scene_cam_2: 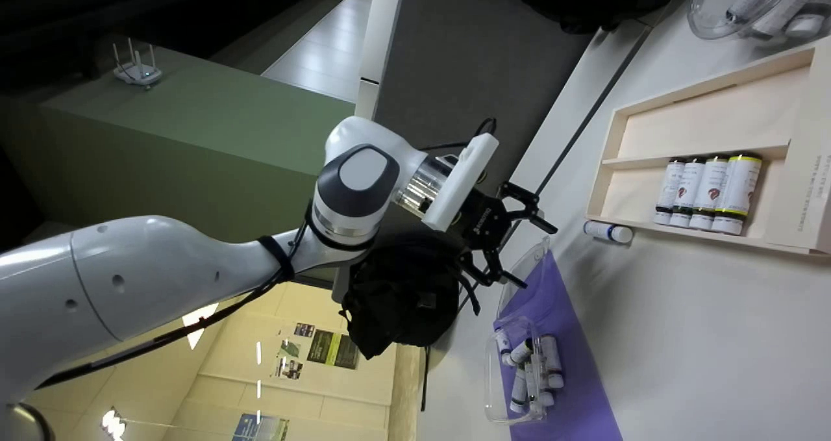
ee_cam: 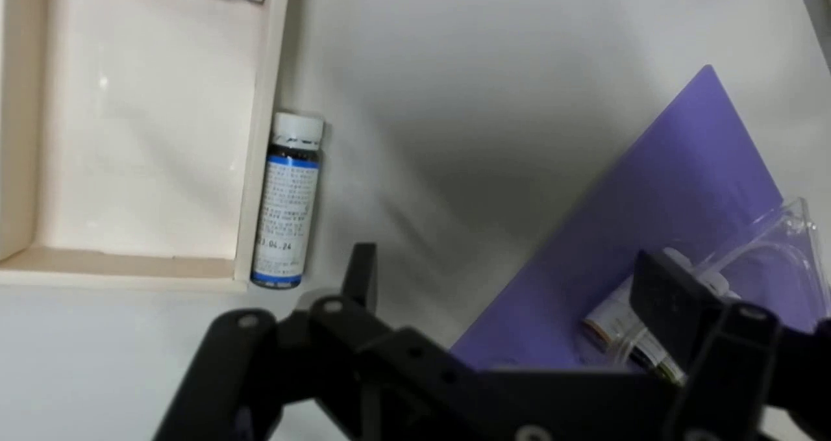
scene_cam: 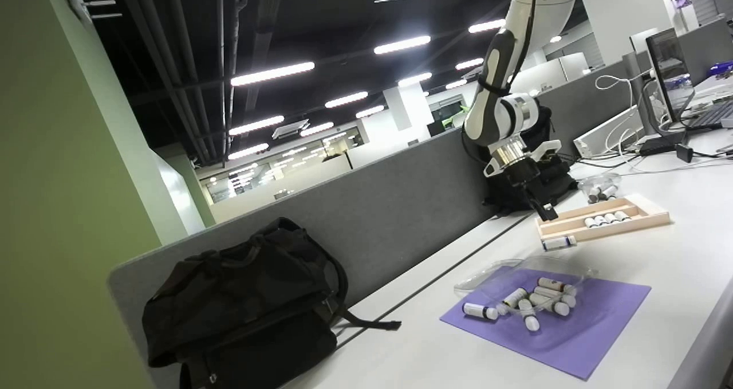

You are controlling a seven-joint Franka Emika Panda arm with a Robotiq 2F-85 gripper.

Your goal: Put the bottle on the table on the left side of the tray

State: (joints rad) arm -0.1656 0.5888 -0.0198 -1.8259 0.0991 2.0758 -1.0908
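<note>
The blue-banded vial (ee_cam: pixel 287 210) just lay on the desk (ee_cam: pixel 454 123) outside the wooden tray (ee_cam: pixel 143 136) (maybe touching, hard to tell), 10 o'clock from the empty, spread-fingered gripper (ee_cam: pixel 513 288) in the wrist view, so I'd say pickup and placing were both undone.

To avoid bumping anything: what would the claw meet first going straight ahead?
Likely the table, between the tray and purple mat; depth is unclear, so perhaps the mat's edge.

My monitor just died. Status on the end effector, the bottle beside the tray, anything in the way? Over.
End effector open, holding nothing. Blue-banded bottle lying on the table, just outside the tray. The tray, close alongside, could crowd a grasp.
</note>
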